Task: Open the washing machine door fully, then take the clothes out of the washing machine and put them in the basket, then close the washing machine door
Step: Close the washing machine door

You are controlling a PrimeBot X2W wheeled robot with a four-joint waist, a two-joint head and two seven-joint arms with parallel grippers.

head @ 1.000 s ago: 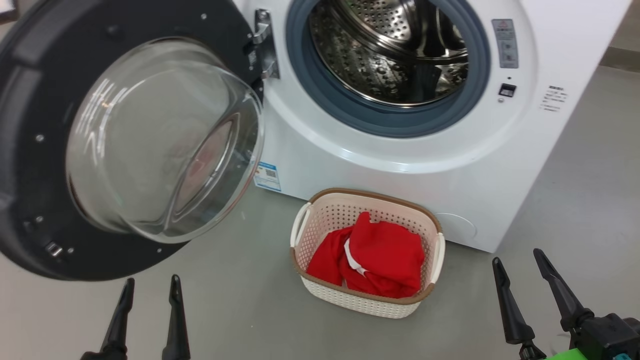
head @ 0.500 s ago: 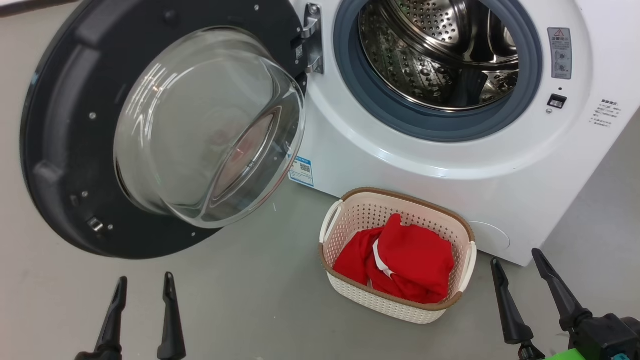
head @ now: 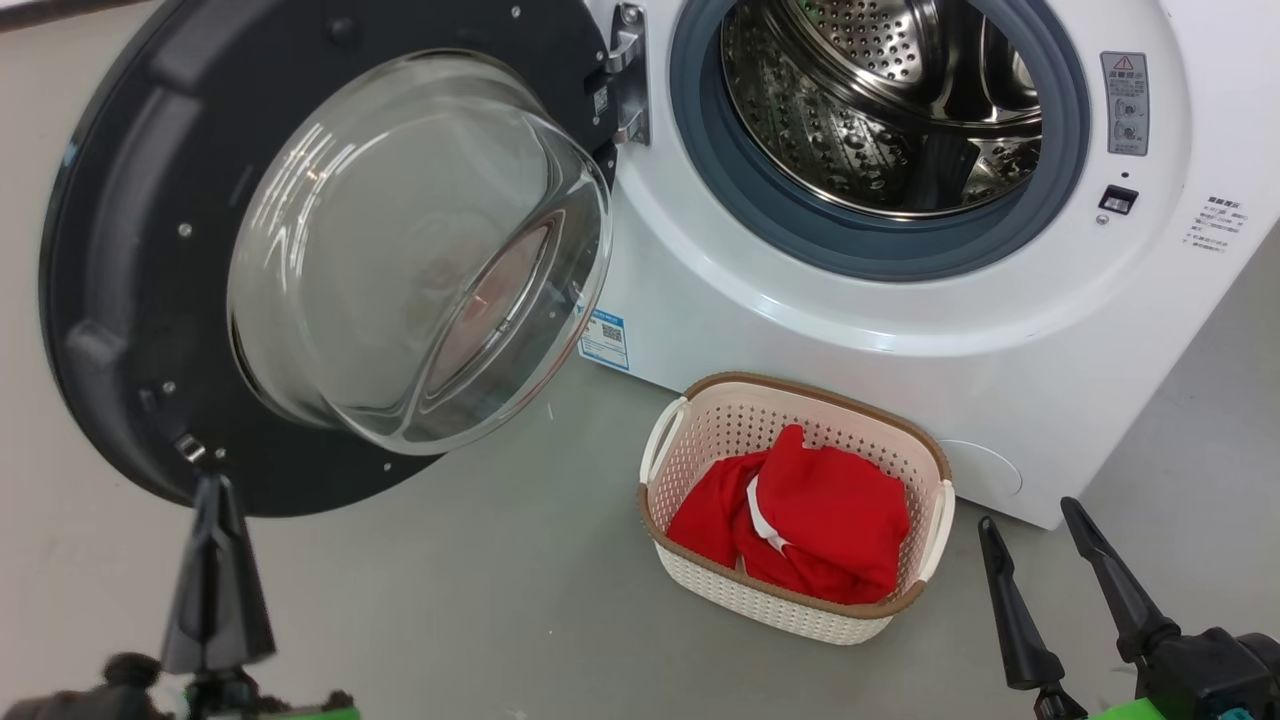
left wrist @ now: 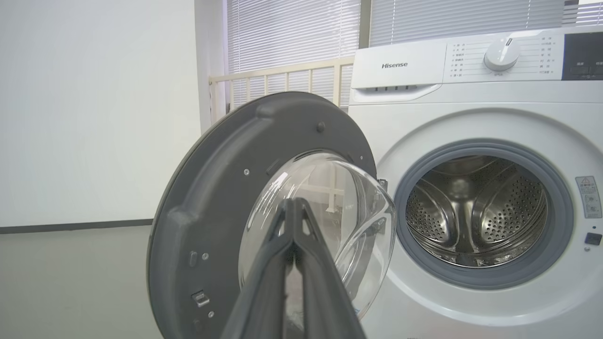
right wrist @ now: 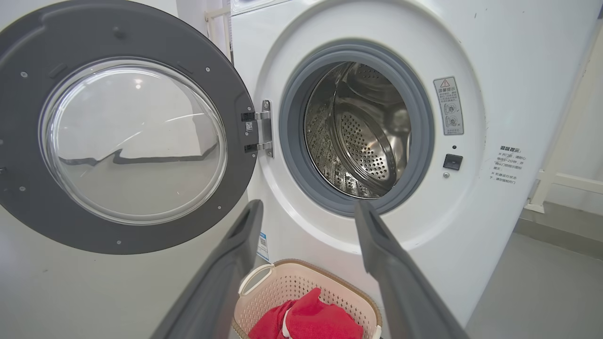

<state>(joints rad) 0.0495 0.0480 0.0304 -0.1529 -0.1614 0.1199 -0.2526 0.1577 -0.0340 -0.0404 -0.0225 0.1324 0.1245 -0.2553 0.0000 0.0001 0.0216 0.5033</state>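
Red clothes (head: 830, 520) (white collar trim) heaped in cream basket (head: 745, 425)

open door (right wrist: 127, 136), red clothes (right wrist: 311, 322) in basket (right wrist: 287, 289)

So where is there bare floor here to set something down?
Bare floor lies between the washing machine door and the basket, and right of the basket by the corner of the washing machine. The drum looks empty too. Crowded: the basket, holding the clothes.

drum mouth (head: 880, 110): unblocked | door (head: 120, 250): open at left | basket (head: 790, 615): floor below
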